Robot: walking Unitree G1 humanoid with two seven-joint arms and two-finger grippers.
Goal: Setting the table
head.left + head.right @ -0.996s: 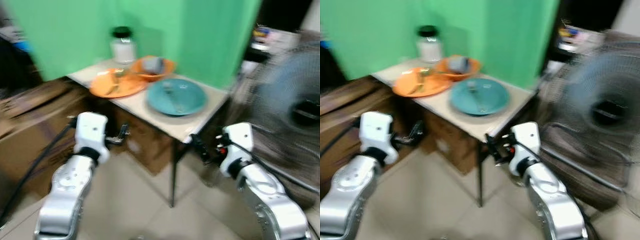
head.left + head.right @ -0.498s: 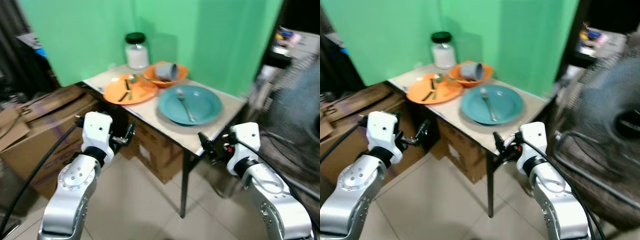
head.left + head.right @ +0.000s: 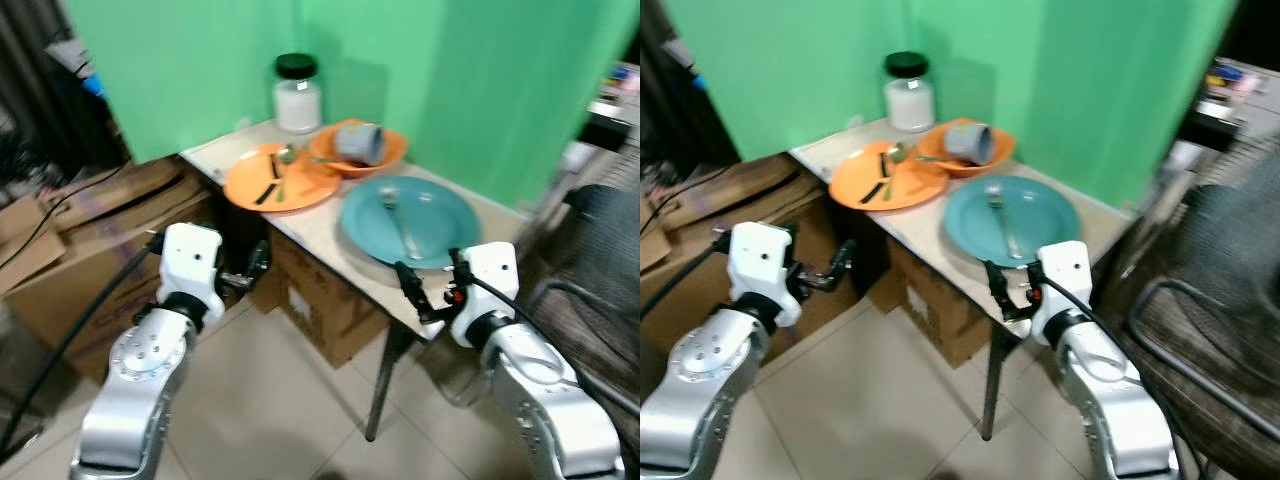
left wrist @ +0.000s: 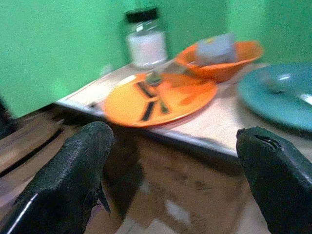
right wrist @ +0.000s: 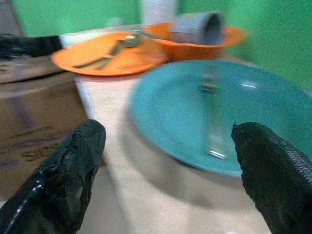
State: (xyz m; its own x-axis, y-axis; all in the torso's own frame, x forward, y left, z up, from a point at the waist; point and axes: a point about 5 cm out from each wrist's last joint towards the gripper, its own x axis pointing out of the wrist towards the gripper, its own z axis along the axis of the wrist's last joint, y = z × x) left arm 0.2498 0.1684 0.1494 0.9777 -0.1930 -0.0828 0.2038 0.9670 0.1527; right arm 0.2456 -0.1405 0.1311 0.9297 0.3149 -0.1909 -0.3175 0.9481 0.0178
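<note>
A small beige table (image 3: 312, 228) stands against a green backdrop. On it lie a teal plate (image 3: 452, 215) with a fork (image 3: 405, 232), and an orange plate (image 3: 312, 183) with a spoon and dark-handled cutlery (image 3: 274, 186). Behind them an orange bowl (image 3: 392, 156) holds a grey cup (image 3: 360, 142) on its side, and a black-lidded jar (image 3: 297, 95) stands at the back. My right gripper (image 3: 415, 295) is open at the table's near edge, just short of the teal plate (image 5: 195, 112). My left gripper (image 3: 255, 272) is open, left of the table, facing the orange plate (image 4: 161, 100).
Cardboard boxes (image 3: 80, 240) are stacked on the left, and another box (image 3: 330, 310) sits under the table. A black mesh fan (image 3: 600, 250) stands close on the right. Tiled floor (image 3: 270, 410) lies in front of the table's thin leg (image 3: 385, 385).
The view has shifted and the table now looks nearer. My right gripper has come up to the table's near edge by the teal plate. Both grippers have stayed open.
</note>
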